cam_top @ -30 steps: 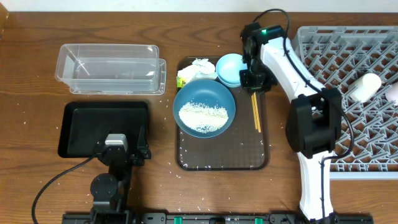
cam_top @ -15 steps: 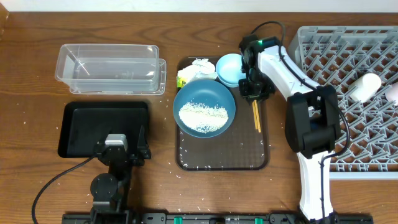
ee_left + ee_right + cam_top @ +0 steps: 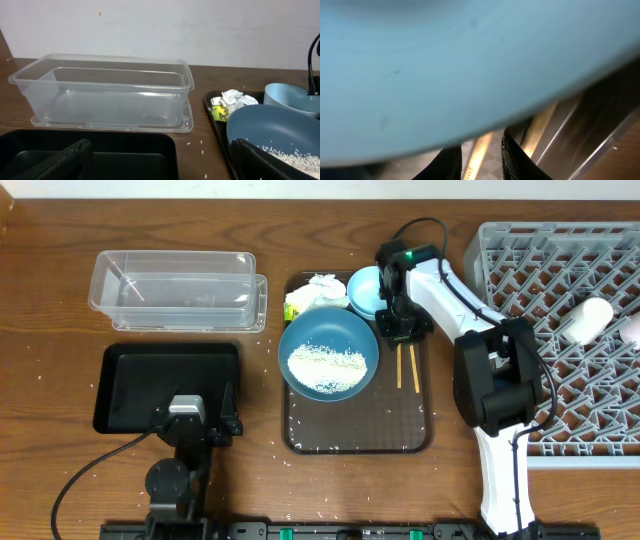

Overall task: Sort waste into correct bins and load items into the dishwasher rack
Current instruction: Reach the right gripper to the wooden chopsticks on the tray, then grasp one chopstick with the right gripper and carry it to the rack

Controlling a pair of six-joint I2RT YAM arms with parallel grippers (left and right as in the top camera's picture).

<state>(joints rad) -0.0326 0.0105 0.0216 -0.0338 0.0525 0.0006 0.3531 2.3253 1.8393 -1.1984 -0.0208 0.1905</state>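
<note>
Right tool [image 3: 398,328]: straddling one of the chopsticks [image 3: 400,368], grip unclear.
Left tool [image 3: 198,412]: sitting open.
Chopsticks: lying splayed on brown tray [image 3: 360,430], 3 o'clock of dark-blue bowl [image 3: 300,330].
Risk: lifting one stick only; bumping light-blue bowl [image 3: 365,288].

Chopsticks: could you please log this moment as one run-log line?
right fingers: astride one chopstick, grip unclear | left fingers: open, at black tray | rice: in dark-blue bowl

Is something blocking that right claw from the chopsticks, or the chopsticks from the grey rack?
Nothing blocks the right gripper: its fingers straddle the top end of one of the chopsticks, though the small bowl crowds close beside it. Toward the rack, only the robot's own arm crosses the path.
</note>
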